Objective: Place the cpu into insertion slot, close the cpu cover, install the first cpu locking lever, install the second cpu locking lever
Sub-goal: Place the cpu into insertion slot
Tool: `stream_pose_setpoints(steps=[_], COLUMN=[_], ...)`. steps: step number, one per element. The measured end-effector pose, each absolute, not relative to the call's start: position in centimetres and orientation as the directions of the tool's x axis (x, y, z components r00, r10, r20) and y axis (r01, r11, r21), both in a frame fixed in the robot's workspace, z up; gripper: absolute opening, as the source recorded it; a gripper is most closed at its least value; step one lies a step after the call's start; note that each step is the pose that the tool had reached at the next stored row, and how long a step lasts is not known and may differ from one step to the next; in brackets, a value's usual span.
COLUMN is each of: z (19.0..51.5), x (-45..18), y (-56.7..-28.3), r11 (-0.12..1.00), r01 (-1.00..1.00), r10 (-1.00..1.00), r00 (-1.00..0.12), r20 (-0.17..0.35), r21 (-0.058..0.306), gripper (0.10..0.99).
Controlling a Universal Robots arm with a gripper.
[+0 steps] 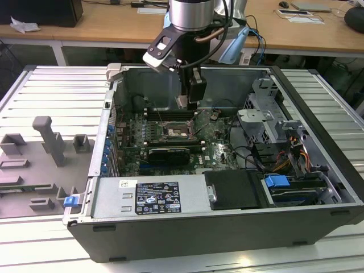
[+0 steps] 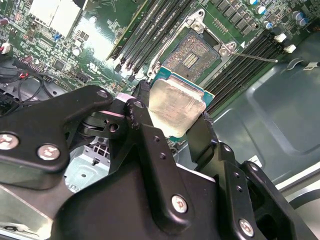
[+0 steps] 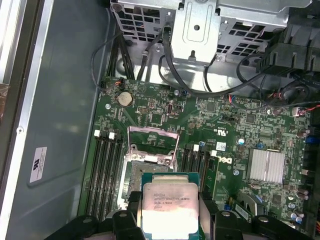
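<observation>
My tool (image 2: 174,114) is clamped on the cpu (image 2: 176,102), one black finger (image 2: 202,137) on each of two opposite edges. The chip's pale metal top faces the camera in both wrist views. The cpu hangs in the air above the green motherboard (image 3: 225,120), tilted in the second wrist view and not seated.

The insertion slot (image 2: 192,52) lies just beyond the chip, its contact field bare. The cpu cover (image 3: 153,129) stands swung open at the slot's far edge. A thin locking lever (image 2: 255,56) juts out free beside the slot. Long black memory slots (image 3: 106,170) run along both sides of it.

In the exterior view the tool sits inside the open computer case (image 1: 187,227), over the rear of the board. The case lies on a slatted metal surface (image 1: 51,85), and a grey fixture (image 1: 48,139) sits at the exterior view's left.
</observation>
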State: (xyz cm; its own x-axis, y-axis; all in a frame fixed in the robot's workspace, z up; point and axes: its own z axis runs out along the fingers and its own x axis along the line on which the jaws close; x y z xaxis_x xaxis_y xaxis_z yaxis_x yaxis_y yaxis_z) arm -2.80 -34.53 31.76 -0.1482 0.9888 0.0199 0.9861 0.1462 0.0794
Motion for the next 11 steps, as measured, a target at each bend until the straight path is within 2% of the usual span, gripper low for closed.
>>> stream_pose_setpoints(steps=[11], z=[31.57], x=[-2.8], y=[-34.53], r11=[0.142], r01=[0.987], r10=[0.989], r00=[-0.144], r20=[0.02], r21=[0.079], gripper=[0.541])
